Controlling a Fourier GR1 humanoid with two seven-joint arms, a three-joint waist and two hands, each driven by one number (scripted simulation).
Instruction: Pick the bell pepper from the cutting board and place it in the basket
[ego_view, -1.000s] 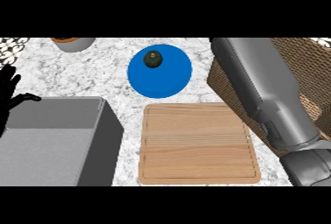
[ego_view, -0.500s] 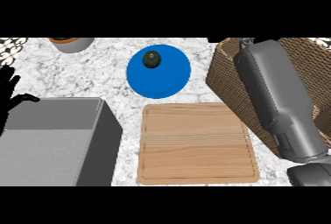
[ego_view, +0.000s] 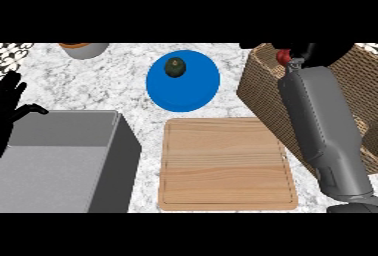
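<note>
A small piece of the red bell pepper (ego_view: 283, 57) shows at the top right, tucked under my right hand (ego_view: 316, 50). The black fingers curl round it above the far end of the woven basket (ego_view: 262, 95). The picture's top edge cuts off most of that hand. My grey right forearm stretches up over the basket from the lower right. The wooden cutting board (ego_view: 225, 165) lies bare in the middle, left of the basket. My left hand (ego_view: 13, 95) rests open at the left edge with its fingers up.
A blue plate (ego_view: 184, 92) carrying a dark green fruit (ego_view: 175, 67) sits behind the board. A grey box (ego_view: 66, 160) fills the lower left. A pot (ego_view: 85, 49) stands at the far left back on the marble counter.
My right forearm has shifted slightly to the right over the basket. The hand with the red pepper has come into sight. The left hand has stayed put.
</note>
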